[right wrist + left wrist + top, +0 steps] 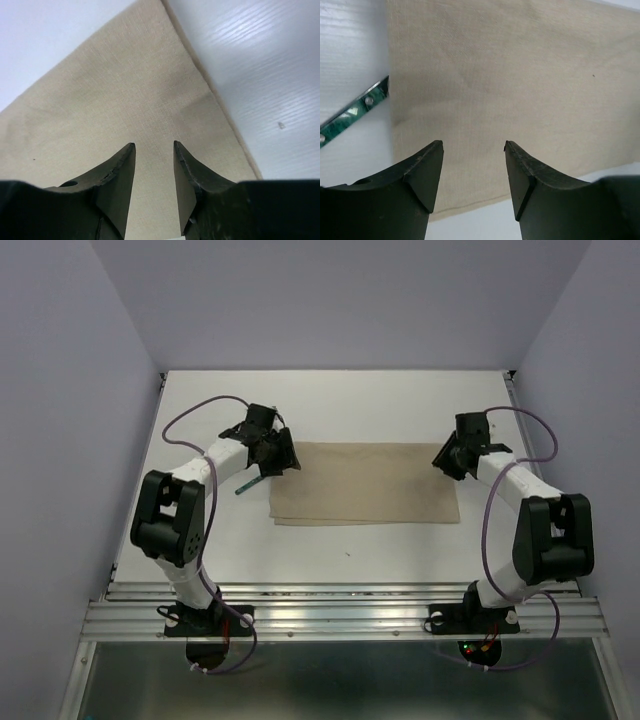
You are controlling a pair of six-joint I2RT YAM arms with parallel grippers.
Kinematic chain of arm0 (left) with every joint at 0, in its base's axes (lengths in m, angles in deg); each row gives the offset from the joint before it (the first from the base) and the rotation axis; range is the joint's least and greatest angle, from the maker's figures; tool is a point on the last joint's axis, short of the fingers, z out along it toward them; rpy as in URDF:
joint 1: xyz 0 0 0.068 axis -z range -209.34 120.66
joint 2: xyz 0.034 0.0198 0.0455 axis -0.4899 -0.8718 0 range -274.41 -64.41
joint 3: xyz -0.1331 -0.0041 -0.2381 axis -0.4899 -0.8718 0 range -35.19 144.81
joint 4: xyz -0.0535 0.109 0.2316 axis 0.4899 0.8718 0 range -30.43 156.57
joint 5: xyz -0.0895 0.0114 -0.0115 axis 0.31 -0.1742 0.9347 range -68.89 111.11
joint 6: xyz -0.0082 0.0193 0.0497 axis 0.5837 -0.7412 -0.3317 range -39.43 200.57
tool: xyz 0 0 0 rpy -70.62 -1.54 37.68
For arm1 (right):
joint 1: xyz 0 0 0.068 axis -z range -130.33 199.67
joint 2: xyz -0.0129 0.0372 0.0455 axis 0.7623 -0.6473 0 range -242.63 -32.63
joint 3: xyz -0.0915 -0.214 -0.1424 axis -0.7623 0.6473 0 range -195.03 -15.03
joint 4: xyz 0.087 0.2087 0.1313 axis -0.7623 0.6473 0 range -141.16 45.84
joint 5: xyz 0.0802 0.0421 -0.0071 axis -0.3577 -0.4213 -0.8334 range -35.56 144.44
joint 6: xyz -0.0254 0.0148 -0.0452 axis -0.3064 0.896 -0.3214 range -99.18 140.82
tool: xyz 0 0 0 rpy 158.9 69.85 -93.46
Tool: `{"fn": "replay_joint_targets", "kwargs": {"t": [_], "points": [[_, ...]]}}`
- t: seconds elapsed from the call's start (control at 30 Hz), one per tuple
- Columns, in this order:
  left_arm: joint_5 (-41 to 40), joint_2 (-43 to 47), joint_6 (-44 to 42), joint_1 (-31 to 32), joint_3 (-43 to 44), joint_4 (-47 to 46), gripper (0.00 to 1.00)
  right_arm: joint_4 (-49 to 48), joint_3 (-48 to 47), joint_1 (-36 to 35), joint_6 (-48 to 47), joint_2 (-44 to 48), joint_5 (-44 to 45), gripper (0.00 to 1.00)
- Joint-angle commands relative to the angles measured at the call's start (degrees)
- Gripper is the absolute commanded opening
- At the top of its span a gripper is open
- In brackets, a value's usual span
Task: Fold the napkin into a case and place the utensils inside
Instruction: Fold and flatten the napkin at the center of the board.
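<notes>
The plain beige-tan cloth napkin (365,483) lies flat; the left end effector (472,145) and right end effector (154,144), both parted and empty, should pinch matching corners evenly.

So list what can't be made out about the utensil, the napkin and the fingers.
- Utensil: the left wrist view cuts it off at the frame edge; in the top view it is too small to tell its kind.
- Napkin: the top view is too coarse to count its layers.
- Left fingers, right fingers: open over the napkin; the wrist views don't show whether the tips touch it.
</notes>
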Motion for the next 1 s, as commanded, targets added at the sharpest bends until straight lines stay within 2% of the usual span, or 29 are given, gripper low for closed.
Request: {"fn": "replay_joint_targets", "kwargs": {"t": [0.0,0.1,0.27,0.43,0.6,0.97], "points": [[-5.0,9.2,1.2,0.6,-3.5,3.9,0.63,3.3,-1.8,0.6,-2.4,6.8,4.7,0.43],[-8.6,13.5,4.2,0.4,-10.4,5.2,0.61,4.4,0.3,0.6,-3.0,9.9,4.8,0.43],[-11.0,17.0,9.1,0.4,-16.4,4.8,0.59,4.9,3.2,0.6,-2.5,12.8,4.0,0.44],[-9.3,17.3,10.5,0.4,-21.1,2.6,0.55,5.1,3.9,0.6,-2.6,13.2,3.5,0.44],[-6.8,16.8,11.5,0.4,-23.8,-1.1,0.49,5.3,3.5,0.6,-3.0,12.7,3.5,0.43],[-8.1,13.9,10.7,0.9,-23.9,-1.2,0.42,5.3,3.4,0.6,-3.1,12.4,3.6,0.43]]}}
